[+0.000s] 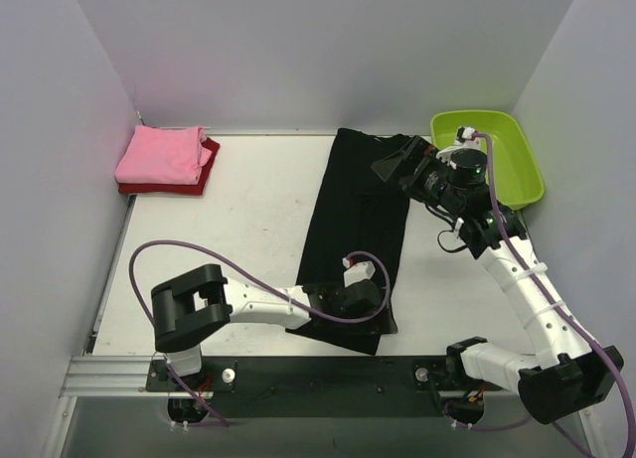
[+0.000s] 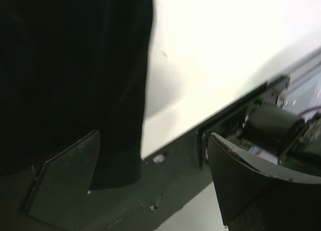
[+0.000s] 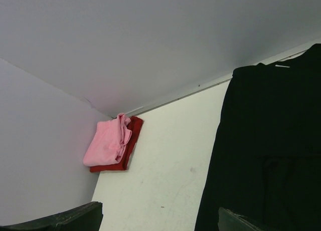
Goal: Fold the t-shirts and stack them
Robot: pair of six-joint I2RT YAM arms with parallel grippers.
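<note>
The black t-shirt (image 1: 358,229) lies in the middle of the table as a long narrow strip, collar end at the back; its chest mark is hidden. My left gripper (image 1: 373,307) hovers open over the strip's near right corner; in the left wrist view (image 2: 150,191) one finger (image 2: 65,181) is over the black cloth (image 2: 70,70) and the other shows against the black rail at the table's front edge. My right gripper (image 1: 396,165) is open above the collar end, empty (image 3: 158,226). The pink shirt (image 1: 159,152) lies folded on the folded dark red shirt (image 1: 204,175) at the back left.
A lime-green tub (image 1: 527,165) stands at the back right, under my right arm's wrist. Grey walls close the back and both sides. A black rail (image 1: 328,374) with the arm bases runs along the front edge.
</note>
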